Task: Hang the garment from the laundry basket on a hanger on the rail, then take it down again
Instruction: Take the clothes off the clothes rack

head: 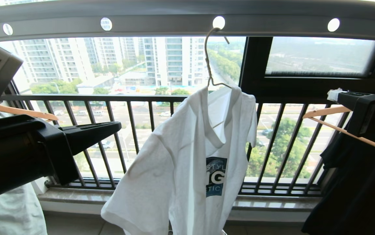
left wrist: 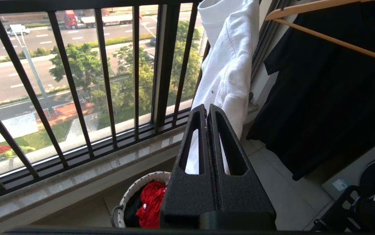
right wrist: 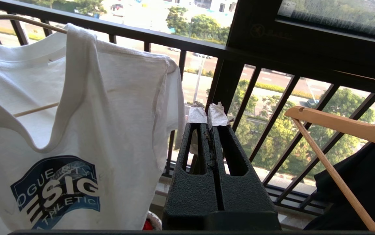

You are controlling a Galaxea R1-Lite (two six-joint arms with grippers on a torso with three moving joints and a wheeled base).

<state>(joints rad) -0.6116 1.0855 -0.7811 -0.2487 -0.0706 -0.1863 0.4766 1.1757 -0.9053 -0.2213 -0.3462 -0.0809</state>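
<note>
The white garment (head: 190, 156) with its blue chest print hangs on the thin wire hanger (head: 207, 62). The hanger's hook sits in a hole of the grey rail (head: 161, 24) overhead. My left gripper (head: 118, 125) is shut and empty, level at the left, a short way from the garment's sleeve. In the left wrist view the left gripper (left wrist: 207, 106) points toward the garment (left wrist: 230, 65), with the laundry basket (left wrist: 132, 192) on the floor below. My right gripper (head: 332, 94) is shut and empty at the right. Its taped tips (right wrist: 207, 112) stand beside the garment (right wrist: 76, 130) and hanger (right wrist: 27, 20).
A red cloth (left wrist: 151, 202) lies in the basket. A black shirt (head: 360, 182) on a wooden hanger (head: 347, 130) hangs at the right, and another wooden hanger (head: 14, 111) with pale cloth at the left. The black barred window railing (head: 135, 98) runs behind, above a stone sill (head: 76, 194).
</note>
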